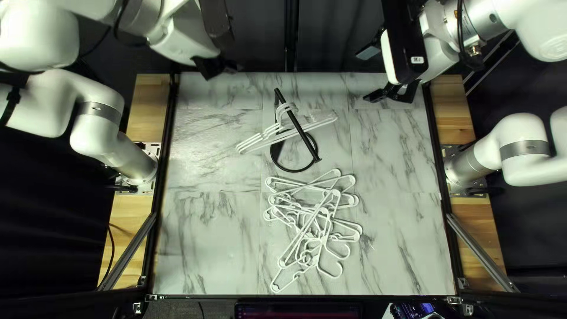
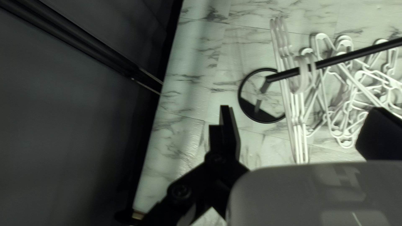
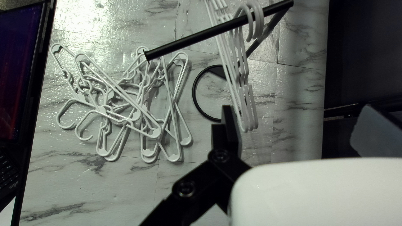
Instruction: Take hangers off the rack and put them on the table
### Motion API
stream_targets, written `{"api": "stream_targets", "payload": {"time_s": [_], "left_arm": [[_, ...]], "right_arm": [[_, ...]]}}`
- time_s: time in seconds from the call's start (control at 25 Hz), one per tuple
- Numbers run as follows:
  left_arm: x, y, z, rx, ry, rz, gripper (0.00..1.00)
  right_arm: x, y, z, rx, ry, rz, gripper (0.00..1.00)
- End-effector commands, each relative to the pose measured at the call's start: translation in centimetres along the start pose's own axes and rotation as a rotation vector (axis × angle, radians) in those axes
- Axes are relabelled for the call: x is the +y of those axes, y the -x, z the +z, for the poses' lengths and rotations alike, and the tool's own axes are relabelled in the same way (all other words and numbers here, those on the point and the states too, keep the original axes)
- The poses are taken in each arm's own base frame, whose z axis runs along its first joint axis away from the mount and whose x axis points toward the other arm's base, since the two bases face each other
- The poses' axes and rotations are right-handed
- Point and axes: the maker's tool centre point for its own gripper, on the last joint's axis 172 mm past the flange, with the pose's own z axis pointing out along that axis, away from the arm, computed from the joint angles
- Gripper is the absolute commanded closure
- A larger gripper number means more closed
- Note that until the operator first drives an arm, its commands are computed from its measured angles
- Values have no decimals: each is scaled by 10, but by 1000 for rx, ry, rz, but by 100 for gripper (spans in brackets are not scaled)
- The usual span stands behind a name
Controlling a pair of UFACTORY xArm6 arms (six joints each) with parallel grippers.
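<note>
Marbled table (image 1: 207, 248) spreads wide here, roomy either side of the black rack (image 1: 298, 127), but the loose hangers (image 1: 319, 224) sprawl almost to the near edge, and I'd call us partway through unloading, with several white hangers (image 2: 295, 86) on the bar. Right gripper (image 3: 297, 109) and left gripper (image 2: 301, 109) are both spread wide, holding nothing, though the left's second finger is half hidden, so I'm reading that one cautiously. Next I'd pinch one hook, slide it off the bar's near end and lay it beside the pile.
</note>
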Motion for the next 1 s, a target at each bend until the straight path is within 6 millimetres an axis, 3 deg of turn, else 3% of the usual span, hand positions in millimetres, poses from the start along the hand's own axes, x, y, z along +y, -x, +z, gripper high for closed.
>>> {"api": "stream_targets", "payload": {"time_s": [0.04,0.28,0.44,1.0], "left_arm": [[4,3,1,-6,7,10,0],[2,8,1,-3,13,1,0],[4,-1,3,-3,23,6,0],[4,-1,3,-3,23,6,0]], "right_arm": [[0,0,0,0,0,0,0],[0,0,0,0,0,0,0],[0,0,0,0,0,0,0],[0,0,0,0,0,0,0]]}}
